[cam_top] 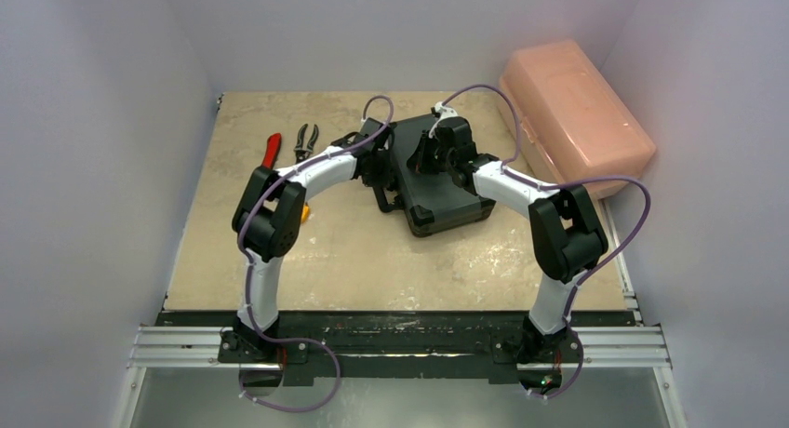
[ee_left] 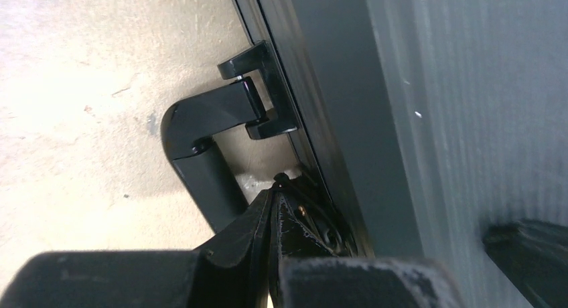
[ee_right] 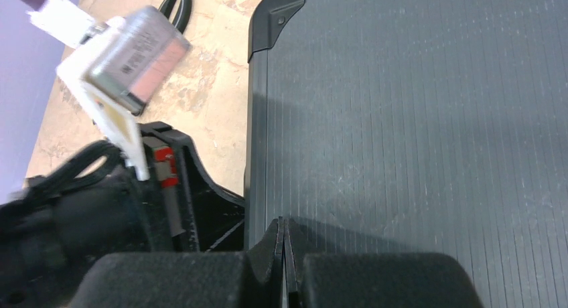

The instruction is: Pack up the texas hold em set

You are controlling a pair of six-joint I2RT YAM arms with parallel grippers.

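Note:
The black briefcase (cam_top: 445,197) lies closed and flat in the middle of the table; chips, cards, buttons and die are out of view. My left gripper (cam_top: 382,170) is shut, its tips (ee_left: 275,185) against the case's left edge (ee_left: 315,114), just below the handle (ee_left: 201,130) and its hinge bracket. My right gripper (cam_top: 430,154) is shut and empty, its tips (ee_right: 282,222) resting on the ribbed lid (ee_right: 415,107) near the lid's left edge.
A large pink plastic box (cam_top: 572,112) stands at the back right. Black pliers (cam_top: 305,140) and a red-handled tool (cam_top: 271,149) lie at the back left; the pliers' handles show in the right wrist view (ee_right: 175,3). A yellow item (cam_top: 305,214) peeks from under the left arm.

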